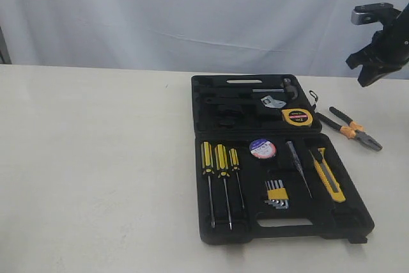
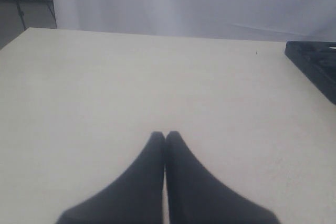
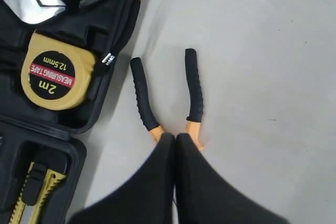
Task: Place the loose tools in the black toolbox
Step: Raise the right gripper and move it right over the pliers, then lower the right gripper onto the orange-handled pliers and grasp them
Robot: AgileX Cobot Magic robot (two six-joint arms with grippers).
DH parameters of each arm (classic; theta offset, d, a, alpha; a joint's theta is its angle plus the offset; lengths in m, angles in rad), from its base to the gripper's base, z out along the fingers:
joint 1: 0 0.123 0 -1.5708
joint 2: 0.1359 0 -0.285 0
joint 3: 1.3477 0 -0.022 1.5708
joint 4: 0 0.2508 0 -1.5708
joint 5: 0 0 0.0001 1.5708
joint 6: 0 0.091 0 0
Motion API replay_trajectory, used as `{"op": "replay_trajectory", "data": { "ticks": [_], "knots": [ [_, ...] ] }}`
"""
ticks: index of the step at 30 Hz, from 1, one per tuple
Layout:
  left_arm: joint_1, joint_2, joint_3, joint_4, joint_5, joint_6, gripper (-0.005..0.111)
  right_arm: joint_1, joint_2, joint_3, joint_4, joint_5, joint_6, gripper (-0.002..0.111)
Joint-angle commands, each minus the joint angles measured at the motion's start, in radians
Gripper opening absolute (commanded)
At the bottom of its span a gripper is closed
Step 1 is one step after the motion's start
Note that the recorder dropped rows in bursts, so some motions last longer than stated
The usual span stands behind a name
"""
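Pliers (image 1: 349,128) lie near the table's (image 1: 96,158) right edge, just beside the black toolbox (image 1: 204,103), not yet packed. We hold the right gripper (image 3: 175,137) clenched, empty, above their handles for alignment; left gripper (image 2: 165,136) clenched, idle.

The toolbox (image 1: 203,94) is black on an off-white table (image 1: 96,177), with a pale grey-white backdrop (image 1: 192,11); left gripper (image 2: 165,136) and right gripper (image 3: 175,137) both read matt black. The pliers (image 1: 350,130) show black handles, orange collar and grey head — the tape measure (image 3: 56,72) is yellow, its black face crossed by a red band with white lettering. The utility knife (image 1: 328,176) is yellow and black, the screwdrivers (image 1: 218,158) carry yellow-black striped handles, the hex-key set (image 1: 277,194) a yellow clip on silvery keys — the tape roll (image 1: 262,149) a dark rim around a whitish-red label.
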Motion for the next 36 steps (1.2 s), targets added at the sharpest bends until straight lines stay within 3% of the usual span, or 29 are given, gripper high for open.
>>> {"op": "replay_trajectory", "data": {
  "ticks": [1, 8, 10, 15, 19, 36],
  "knots": [
    [-0.006, -0.003, 0.004, -0.005, 0.0, -0.002, 0.0, -0.002, -0.011, 0.0, 0.005, 0.007, -0.036, 0.0],
    [-0.006, -0.003, 0.004, -0.005, 0.0, -0.002, 0.0, -0.002, -0.011, 0.0, 0.005, 0.007, -0.078, 0.004],
    [-0.006, -0.003, 0.004, -0.005, 0.0, -0.002, 0.0, -0.002, -0.011, 0.0, 0.002, 0.007, -0.08, 0.014],
    [-0.006, -0.003, 0.004, 0.0, 0.0, -0.002, 0.0, -0.002, -0.011, 0.0, -0.002, 0.007, -0.082, 0.054],
    [-0.006, -0.003, 0.004, 0.0, 0.0, -0.002, 0.0, -0.002, -0.011, 0.0, -0.002, 0.007, -0.086, 0.07],
    [-0.006, -0.003, 0.004, 0.0, -0.002, -0.002, 0.0, -0.004, 0.057, 0.017, -0.052, 0.007, -0.15, 0.071]
  ]
}}
